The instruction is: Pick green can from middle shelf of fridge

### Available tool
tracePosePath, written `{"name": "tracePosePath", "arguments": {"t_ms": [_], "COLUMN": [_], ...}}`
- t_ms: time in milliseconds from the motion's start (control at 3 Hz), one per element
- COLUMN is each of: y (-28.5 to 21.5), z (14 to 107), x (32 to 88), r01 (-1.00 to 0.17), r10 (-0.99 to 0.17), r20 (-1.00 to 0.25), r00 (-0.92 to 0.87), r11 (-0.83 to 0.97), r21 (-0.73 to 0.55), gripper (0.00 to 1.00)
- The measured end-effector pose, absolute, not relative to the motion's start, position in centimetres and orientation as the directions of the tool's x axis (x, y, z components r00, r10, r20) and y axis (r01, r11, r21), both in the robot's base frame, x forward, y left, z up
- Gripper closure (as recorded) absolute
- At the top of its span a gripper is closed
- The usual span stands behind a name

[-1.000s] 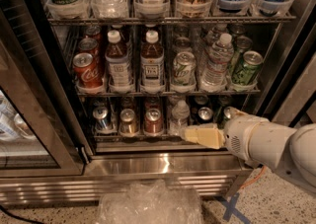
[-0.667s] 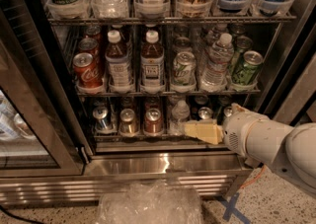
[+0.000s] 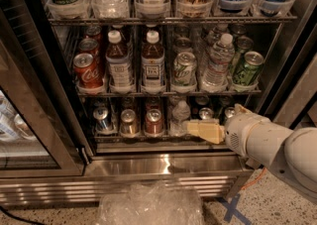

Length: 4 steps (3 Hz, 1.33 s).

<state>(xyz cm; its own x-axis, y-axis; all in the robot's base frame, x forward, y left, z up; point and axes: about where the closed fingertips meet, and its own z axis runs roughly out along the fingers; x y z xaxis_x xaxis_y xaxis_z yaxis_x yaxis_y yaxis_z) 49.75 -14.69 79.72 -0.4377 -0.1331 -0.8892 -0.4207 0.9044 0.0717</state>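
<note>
The gripper (image 3: 194,128) hangs low in the fridge (image 3: 163,165), level with the bottom rack and pointing left. Its tip is just beside a clear bottle (image 3: 179,115); whether it touches the bottle cannot be told. The gripper shows side-on as a single cream block, so how far its jaws stand apart cannot be told either. Its white arm (image 3: 277,144) reaches in from the lower right.

The green can (image 3: 246,69) stands upright at the front of the rightmost lane of the middle shelf (image 3: 148,91), next to a water bottle (image 3: 217,63). It is one rack above the gripper and to its right, well apart from it.
</note>
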Motion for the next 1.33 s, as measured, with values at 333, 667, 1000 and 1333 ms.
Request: {"name": "tracePosePath", "arguments": {"t_ms": [333, 667, 1000, 1333], "y": [-16.3, -18.5, -20.4, -21.3], "z": [80.2, 81.3, 82.4, 82.8], "x": [51.1, 52.6, 53.9, 55.5], "r01": [-0.372, -0.318, -0.268, -0.245], "r10": [-0.142, -0.164, -0.177, -0.165], "r20": [-0.902, -0.916, -0.93, -0.946], "r00": [-0.408, -0.367, -0.322, -0.279], "r11": [0.928, 0.947, 0.959, 0.965], "r21": [0.022, -0.042, -0.09, -0.096], "gripper": [0.12, 0.13, 0.15, 0.2]}}
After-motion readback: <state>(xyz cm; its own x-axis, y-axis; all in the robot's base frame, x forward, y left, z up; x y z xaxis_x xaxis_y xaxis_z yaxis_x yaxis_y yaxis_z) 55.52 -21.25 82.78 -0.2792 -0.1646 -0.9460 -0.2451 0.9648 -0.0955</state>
